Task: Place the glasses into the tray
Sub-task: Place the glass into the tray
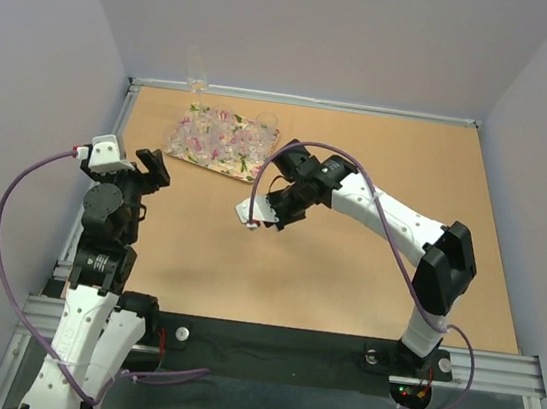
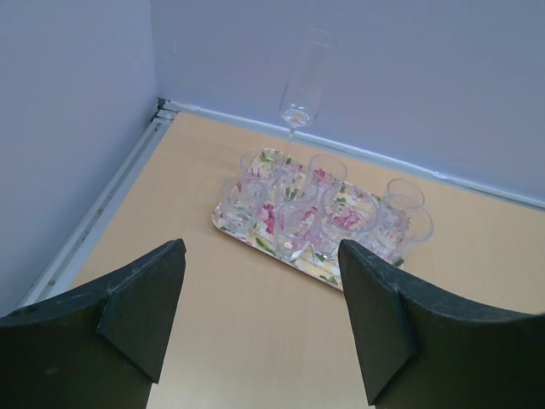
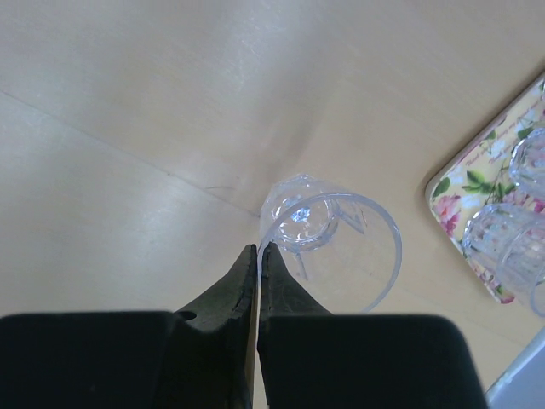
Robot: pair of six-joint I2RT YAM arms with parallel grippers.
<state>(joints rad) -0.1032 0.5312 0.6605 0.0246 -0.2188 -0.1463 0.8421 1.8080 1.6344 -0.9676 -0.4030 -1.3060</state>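
Glass (image 3: 328, 245) rim pinched between right jaws, near tray (image 3: 468, 175); left jaws wide, empty, well short of tray.

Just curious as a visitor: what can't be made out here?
- Top view: the small clear tumbler pinched by the right gripper is hidden beneath it; lifted or resting, unclear.
- Left wrist view: clear glasses overlap on the cream flowered tray, so no sure count.
- Right wrist view: the tray is cut off by the edge.

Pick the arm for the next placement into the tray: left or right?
Right. The right end effector is shut on a glass beside the tray; the left end effector is open and empty.
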